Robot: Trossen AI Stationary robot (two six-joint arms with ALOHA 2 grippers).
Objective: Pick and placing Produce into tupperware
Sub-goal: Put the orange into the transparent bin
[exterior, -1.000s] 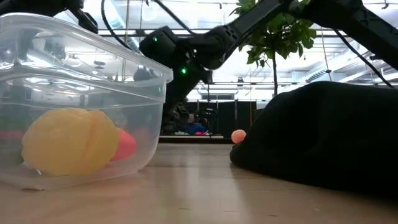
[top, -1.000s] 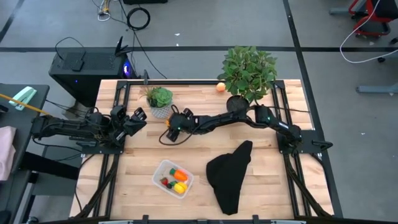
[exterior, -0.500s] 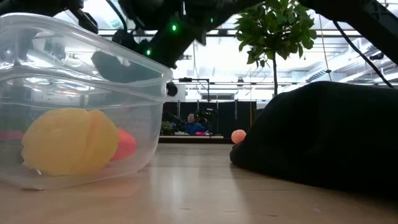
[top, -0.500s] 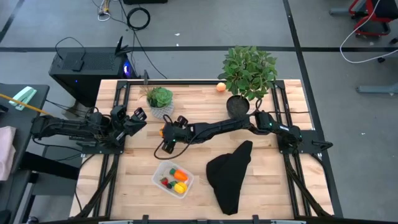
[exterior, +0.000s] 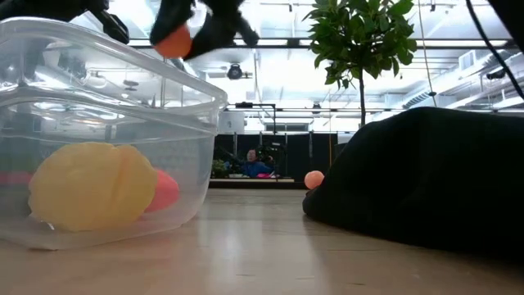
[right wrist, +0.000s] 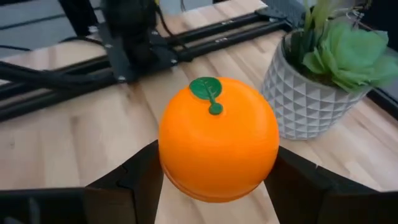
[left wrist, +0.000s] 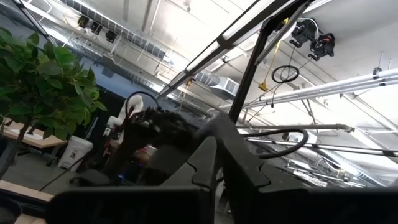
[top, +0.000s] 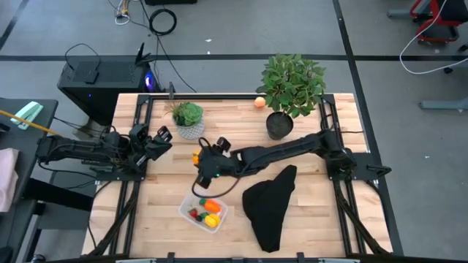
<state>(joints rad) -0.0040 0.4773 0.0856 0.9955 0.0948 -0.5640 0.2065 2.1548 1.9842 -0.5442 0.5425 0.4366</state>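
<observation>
We see the right end effector gripping the orange across its middle, above the table just short of the tub near the front edge. It looks like light, hard, slick plastic; round, so we'd squeeze gently at the widest part. Left end effector closed, parked at the left edge.

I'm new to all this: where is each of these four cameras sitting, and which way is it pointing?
High view: above the table, looking straight down; both arms show, the left gripper parked at the table's left edge.
Low view: at table-top height, looking level past the tupperware into the room; the right gripper enters from above.
Left wrist view: on the left arm, tilted up at the ceiling; its own dark fingers show.
Right wrist view: on the right arm, looking past its fingers at the held orange.
Shared: low and right wrist views both show that orange.
</observation>
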